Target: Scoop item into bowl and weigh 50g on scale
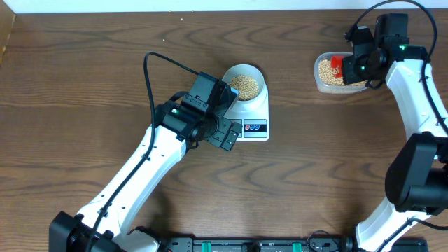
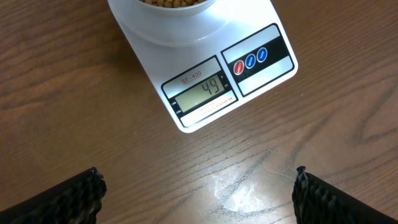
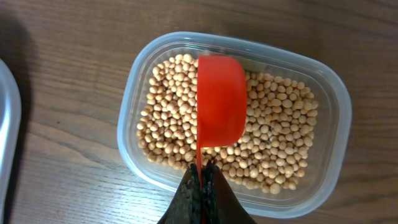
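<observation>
Beans (image 1: 244, 85) sit in the bowl (image 2: 186, 28); scale (image 2: 205, 74) says 49; right end effector (image 3: 200, 177) pinches red scoop (image 3: 221, 99) over tub (image 3: 339, 112); left end effector (image 2: 198, 186) gapes wide; a few more beans should do.

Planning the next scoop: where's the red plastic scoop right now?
Overhead, the red plastic scoop is over the tan beans in the clear plastic tub at the table's far right, handle pinched in the right claw.

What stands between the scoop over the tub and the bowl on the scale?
Nothing visible. Bare table lies between the tub and the bowl; the open left end effector sits at the scale's opposite side, off that path. The right end effector grips the scoop.
</observation>
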Controlling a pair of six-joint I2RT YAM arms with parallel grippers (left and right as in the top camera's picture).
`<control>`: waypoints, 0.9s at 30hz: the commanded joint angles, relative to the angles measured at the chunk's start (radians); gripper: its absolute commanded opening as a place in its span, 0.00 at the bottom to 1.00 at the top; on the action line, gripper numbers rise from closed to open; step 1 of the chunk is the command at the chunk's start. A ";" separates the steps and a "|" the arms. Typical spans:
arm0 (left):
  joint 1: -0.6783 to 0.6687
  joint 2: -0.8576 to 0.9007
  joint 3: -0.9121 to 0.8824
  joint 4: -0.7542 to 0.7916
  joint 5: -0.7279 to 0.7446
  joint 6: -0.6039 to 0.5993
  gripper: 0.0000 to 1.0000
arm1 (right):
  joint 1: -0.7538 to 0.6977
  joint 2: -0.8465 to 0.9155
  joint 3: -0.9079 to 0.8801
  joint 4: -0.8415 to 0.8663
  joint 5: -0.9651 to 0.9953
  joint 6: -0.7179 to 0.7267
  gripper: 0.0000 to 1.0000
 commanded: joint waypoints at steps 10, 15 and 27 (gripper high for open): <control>0.005 -0.005 0.003 0.000 -0.009 0.017 0.98 | -0.002 -0.016 0.029 -0.006 0.045 -0.004 0.01; 0.005 -0.005 0.003 0.000 -0.009 0.017 0.98 | -0.010 -0.016 0.042 -0.012 -0.041 0.029 0.01; 0.005 -0.005 0.003 0.000 -0.009 0.017 0.98 | -0.066 -0.054 0.046 -0.011 -0.267 0.041 0.01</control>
